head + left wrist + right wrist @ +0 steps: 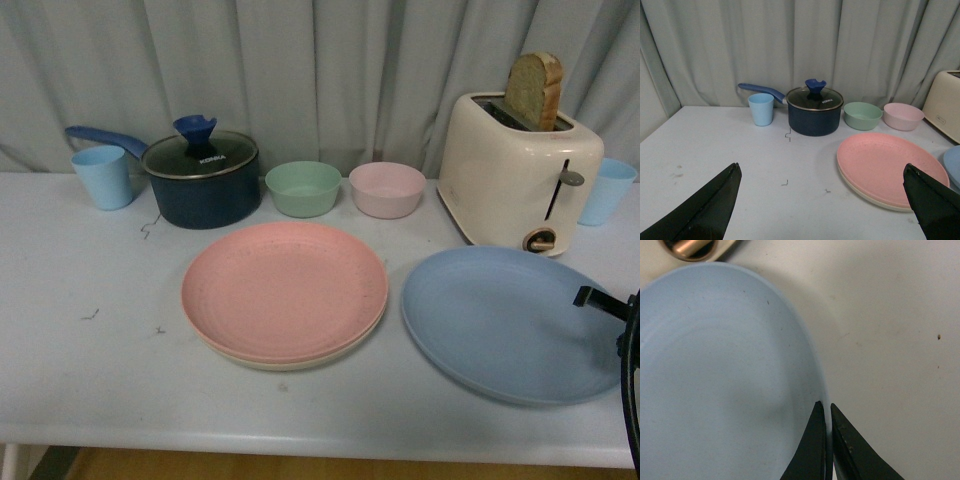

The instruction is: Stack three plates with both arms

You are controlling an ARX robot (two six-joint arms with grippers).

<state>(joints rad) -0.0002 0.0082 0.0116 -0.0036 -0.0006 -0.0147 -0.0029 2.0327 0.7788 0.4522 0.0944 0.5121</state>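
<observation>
- Found pink plate lying on top of beige plate at the middle of the table, rims nearly aligned, beige edge showing along the near side.
- Found blue plate flat on the table just right of that pair, apart from it by a narrow gap, in front of the toaster.
- Noted right claw at the blue plate's right rim, fingers drawn together and clamped on the rim, one finger over the inside, the other outside.
- Noted left claw out of the front view; in its wrist view, fingers spread wide with bare table between them, gripping nothing.
- Recorded along the back, left to right: light blue cup, dark blue pot with glass lid, green bowl, pink bowl, cream toaster with bread slice standing in a slot, second cup partly hidden behind the toaster.
- Logged grey curtain behind the table.
- Logged small dark specks on the table's left part.
</observation>
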